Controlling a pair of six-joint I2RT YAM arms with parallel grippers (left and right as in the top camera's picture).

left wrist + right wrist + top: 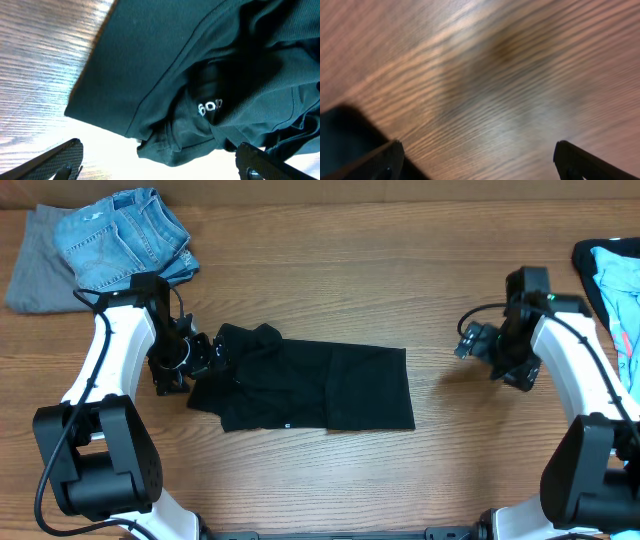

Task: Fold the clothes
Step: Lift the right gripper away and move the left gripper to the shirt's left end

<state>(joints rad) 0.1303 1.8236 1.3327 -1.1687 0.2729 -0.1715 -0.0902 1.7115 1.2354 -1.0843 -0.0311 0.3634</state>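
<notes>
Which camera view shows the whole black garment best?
The overhead view: there the black garment lies in frame with its full outline visible. The left wrist view shows only a close, wrinkled part of it, with a small white print. The right wrist view shows just a dark corner at lower left, probably its edge.

Two arms pictured at work: the left gripper [203,353] is held with fingers spread wide at the left end of the black garment [330,385]. The right gripper [468,340] is held equally wide, well clear of the garment's right end, with nothing gripped.
</notes>
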